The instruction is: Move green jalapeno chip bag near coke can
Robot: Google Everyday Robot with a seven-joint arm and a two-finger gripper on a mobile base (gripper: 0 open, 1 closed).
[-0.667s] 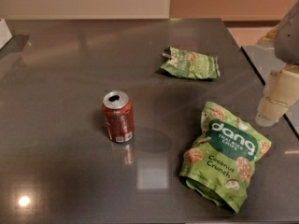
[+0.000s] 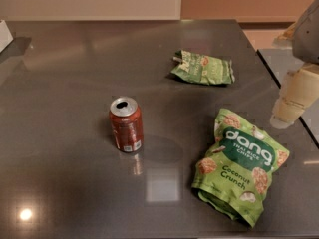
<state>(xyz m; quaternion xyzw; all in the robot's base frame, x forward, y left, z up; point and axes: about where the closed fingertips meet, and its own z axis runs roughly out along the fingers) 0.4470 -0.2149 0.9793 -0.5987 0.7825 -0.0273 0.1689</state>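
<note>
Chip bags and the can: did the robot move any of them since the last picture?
No, nothing visibly changed. The gripper is at the right side, above the table edge, holding none of them. The green jalapeno chip bag, the coke can and the dang bag lie where they were.

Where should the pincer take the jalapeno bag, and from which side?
Likely from above, pinching the jalapeno bag across its short width near the middle: it lies flat on the table, with no raised side. The pincer hangs at the right edge, beside the dang bag.
</note>
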